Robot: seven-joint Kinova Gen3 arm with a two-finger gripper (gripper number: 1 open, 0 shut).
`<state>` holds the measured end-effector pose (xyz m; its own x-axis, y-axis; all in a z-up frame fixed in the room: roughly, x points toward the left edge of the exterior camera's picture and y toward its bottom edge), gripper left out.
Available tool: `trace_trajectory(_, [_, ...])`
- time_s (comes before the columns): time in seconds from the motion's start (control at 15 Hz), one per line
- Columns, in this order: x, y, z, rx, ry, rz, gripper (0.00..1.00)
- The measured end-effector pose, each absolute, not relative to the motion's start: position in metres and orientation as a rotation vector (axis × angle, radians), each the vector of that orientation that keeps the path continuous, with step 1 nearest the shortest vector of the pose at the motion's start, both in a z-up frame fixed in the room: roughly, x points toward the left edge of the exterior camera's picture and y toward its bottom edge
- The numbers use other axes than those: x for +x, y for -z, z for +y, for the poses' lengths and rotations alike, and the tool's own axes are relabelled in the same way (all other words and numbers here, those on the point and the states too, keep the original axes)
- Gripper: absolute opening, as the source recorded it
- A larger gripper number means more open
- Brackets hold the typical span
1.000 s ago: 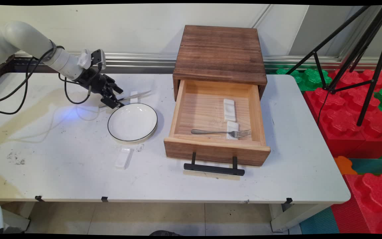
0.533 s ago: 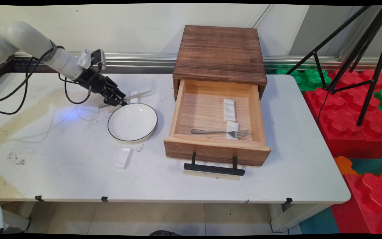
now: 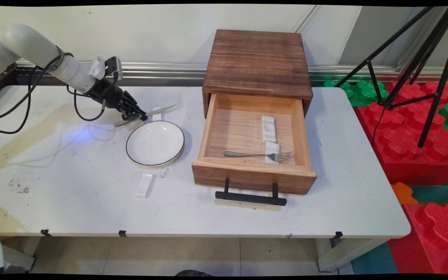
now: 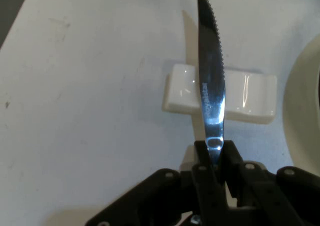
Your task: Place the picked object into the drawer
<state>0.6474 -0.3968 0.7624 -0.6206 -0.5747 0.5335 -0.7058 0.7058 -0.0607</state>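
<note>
My gripper (image 3: pixel 140 116) is shut on a steel table knife (image 3: pixel 158 111), just behind the white plate (image 3: pixel 155 143). In the hand view the serrated blade (image 4: pixel 210 81) rises straight up from between the fingertips (image 4: pixel 201 153) and crosses a small white rest (image 4: pixel 250 98). The knife's handle end (image 3: pixel 121 123) pokes out to the left of the gripper, close to the tabletop. The plate's rim (image 4: pixel 302 106) shows at the right edge of the hand view.
An open wooden drawer (image 3: pixel 253 175) under a wooden box (image 3: pixel 257 62) holds a fork (image 3: pixel 261 155) and two white rests (image 3: pixel 268 128). Another white rest (image 3: pixel 144 185) lies in front of the plate. A black tripod (image 3: pixel 414 58) and foam blocks (image 3: pixel 422 128) stand to the right.
The fingers closed on the knife, which lay between them a second ago. Gripper and knife have since hardly moved.
</note>
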Motion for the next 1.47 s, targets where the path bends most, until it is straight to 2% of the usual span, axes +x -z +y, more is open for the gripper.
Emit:
trace_trajectory(0.53, [0.648,-0.774,-0.389,0.961,-0.369,-2.429,0.0])
trace_trajectory(1.47, [0.623,-0.861,-0.363,0.825,-0.45,-2.365,0.0])
